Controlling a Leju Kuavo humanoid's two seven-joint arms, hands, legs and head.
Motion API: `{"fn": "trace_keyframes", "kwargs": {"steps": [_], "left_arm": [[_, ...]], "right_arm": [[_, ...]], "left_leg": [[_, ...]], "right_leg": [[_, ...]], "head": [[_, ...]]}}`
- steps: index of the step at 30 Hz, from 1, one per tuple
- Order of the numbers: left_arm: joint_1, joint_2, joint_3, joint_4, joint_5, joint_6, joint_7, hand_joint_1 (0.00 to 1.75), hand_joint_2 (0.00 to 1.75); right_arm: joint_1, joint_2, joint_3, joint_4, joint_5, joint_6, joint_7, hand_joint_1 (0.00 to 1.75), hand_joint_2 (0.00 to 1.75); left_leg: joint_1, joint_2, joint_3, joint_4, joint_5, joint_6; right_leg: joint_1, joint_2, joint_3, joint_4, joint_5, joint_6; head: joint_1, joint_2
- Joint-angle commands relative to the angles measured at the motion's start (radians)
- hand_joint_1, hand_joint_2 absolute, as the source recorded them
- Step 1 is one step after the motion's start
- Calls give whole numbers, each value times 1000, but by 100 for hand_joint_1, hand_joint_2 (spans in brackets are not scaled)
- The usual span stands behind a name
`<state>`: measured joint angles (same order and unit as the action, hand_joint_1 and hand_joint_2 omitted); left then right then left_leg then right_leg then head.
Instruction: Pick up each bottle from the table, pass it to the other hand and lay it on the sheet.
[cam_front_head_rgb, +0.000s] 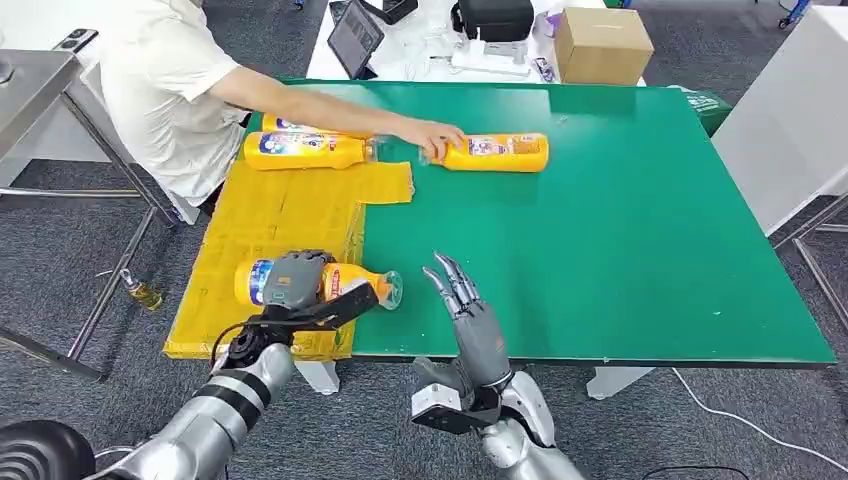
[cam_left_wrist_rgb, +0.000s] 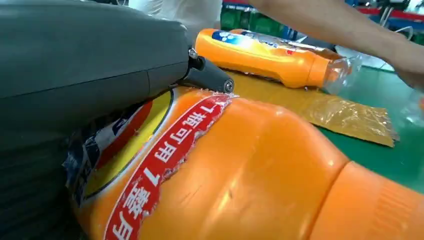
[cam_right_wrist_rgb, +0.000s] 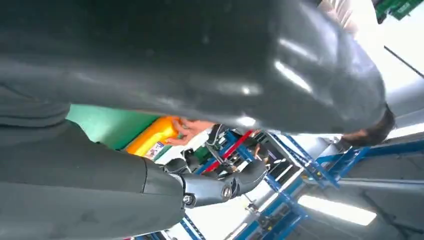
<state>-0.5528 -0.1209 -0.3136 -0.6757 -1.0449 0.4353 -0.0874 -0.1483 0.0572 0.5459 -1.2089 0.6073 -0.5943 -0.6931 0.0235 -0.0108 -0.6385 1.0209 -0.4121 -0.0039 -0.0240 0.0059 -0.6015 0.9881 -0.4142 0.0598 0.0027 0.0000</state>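
From my head view, my left hand (cam_front_head_rgb: 296, 280) is wrapped over the near bottle (cam_front_head_rgb: 345, 281), which lies on its side on the yellow sheet (cam_front_head_rgb: 265, 215) with its clear cap end just past the sheet's edge, over the green table (cam_front_head_rgb: 620, 230). My right hand (cam_front_head_rgb: 470, 310) stands near it above the table, fingers straight and apart, holding nothing. The risk I see is that the round bottle rolls off the sheet when I let go, since it lies close to the edge. A person's hand (cam_front_head_rgb: 432, 135) rests on the far bottle (cam_front_head_rgb: 495, 152) out on the green, so my next reach could meet that arm. Two more bottles (cam_front_head_rgb: 305, 148) lie at the sheet's far end. The table is flat and matte; grey carpet, a cardboard box (cam_front_head_rgb: 603, 44) and a tablet (cam_front_head_rgb: 355, 36) lie beyond. In my left wrist view, my hand's grey cover (cam_left_wrist_rgb: 75, 65) presses on the orange bottle's torn label (cam_left_wrist_rgb: 165, 155); the glossy plastic looks slippery to me, and another bottle (cam_left_wrist_rgb: 265, 55) lies on the crinkled sheet. My right wrist view shows my thumb (cam_right_wrist_rgb: 210, 187), a bit of green table and blue racking under ceiling lights.
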Motion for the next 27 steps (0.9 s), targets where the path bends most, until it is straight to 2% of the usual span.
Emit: {"fn": "trace_keyframes", "kwargs": {"steps": [1, 2, 3, 4, 8, 9, 10, 11, 16, 17, 23, 24, 27], "left_arm": [[-104, -8, 32, 204, 40, -42, 14, 129, 175], [-112, -9, 39, 218, 52, -56, 10, 61, 175], [-116, -13, 55, 227, 80, -75, -10, 7, 175], [-116, -20, 84, 232, 132, -114, -44, 0, 175], [-107, -3, 71, 226, 186, -240, -134, 0, 175], [-106, -1, 64, 223, 187, -256, -144, 0, 175], [-106, -1, 64, 223, 187, -256, -144, 0, 175], [-99, 6, 41, 201, 203, -316, -174, 0, 175], [-88, 9, 3, 152, 228, -363, -213, 0, 175], [-78, 13, -24, 119, 231, -363, -226, 0, 0], [-50, 16, -46, 55, 247, -343, -259, 0, 0], [-32, 19, -56, 12, 264, -322, -277, 0, 0], [70, -3, -38, -208, 401, -149, -332, 0, 0]], "right_arm": [[-39, 8, -19, 57, -16, 1, -5, 0, 0], [-40, 7, -17, 59, -22, 1, -5, 0, 0], [-41, 6, -17, 63, -29, -2, -5, 0, 0], [-40, 3, -18, 71, -36, -3, -5, 0, 0], [-46, -20, -6, 86, -79, -21, -5, 0, 0], [-49, -22, -4, 89, -84, -21, -5, 0, 0], [-49, -22, -4, 89, -84, -21, -5, 0, 0], [-59, -32, 13, 91, -105, -36, -5, 0, 0], [-75, -36, 23, 113, -129, -50, -5, 0, 0], [-83, -38, 30, 128, -131, -61, -5, 0, 0], [-81, -45, 32, 136, -135, -80, -5, 0, 0], [-81, -48, 34, 137, -134, -88, -5, 0, 0], [-61, -34, -44, 153, -43, -104, -5, 0, 0]], "left_leg": [[0, 1, 3, 0, -1, 1], [0, 2, 5, -1, -1, 2], [0, 2, 6, -1, -2, 2], [0, 2, 4, 0, -1, 1], [0, 2, 5, -1, -1, 1], [0, 4, 9, -2, -2, 3], [0, 1, 5, -1, -1, 1], [0, 2, 7, -2, -1, 1], [0, 1, 6, -1, -1, 1], [0, 1, 8, -1, -1, 2], [0, -1, 5, -1, -1, 1], [0, 1, 9, -2, -2, 2], [0, 0, 6, -1, -1, 1]], "right_leg": [[1, 0, 3, -1, -1, -2], [1, 0, 5, -1, -1, -3], [1, 0, 6, -1, -1, -4], [1, 0, 3, -1, 0, -2], [0, 1, 4, -1, 0, -2], [1, 2, 8, -3, -1, -4], [0, 0, 5, -1, -1, -2], [0, 1, 7, -2, -1, -2], [0, 0, 6, -1, -1, -2], [1, 0, 8, -2, -1, -3], [0, 0, 6, -1, -1, -2], [1, 1, 10, -2, -1, -4], [1, 0, 7, -2, -1, -2]], "head": [[0, 0], [0, 0], [0, 0], [0, 0], [0, 0], [0, 0], [0, 0], [0, 0], [0, 0], [0, 0], [0, 0], [0, 0], [0, 0]]}}
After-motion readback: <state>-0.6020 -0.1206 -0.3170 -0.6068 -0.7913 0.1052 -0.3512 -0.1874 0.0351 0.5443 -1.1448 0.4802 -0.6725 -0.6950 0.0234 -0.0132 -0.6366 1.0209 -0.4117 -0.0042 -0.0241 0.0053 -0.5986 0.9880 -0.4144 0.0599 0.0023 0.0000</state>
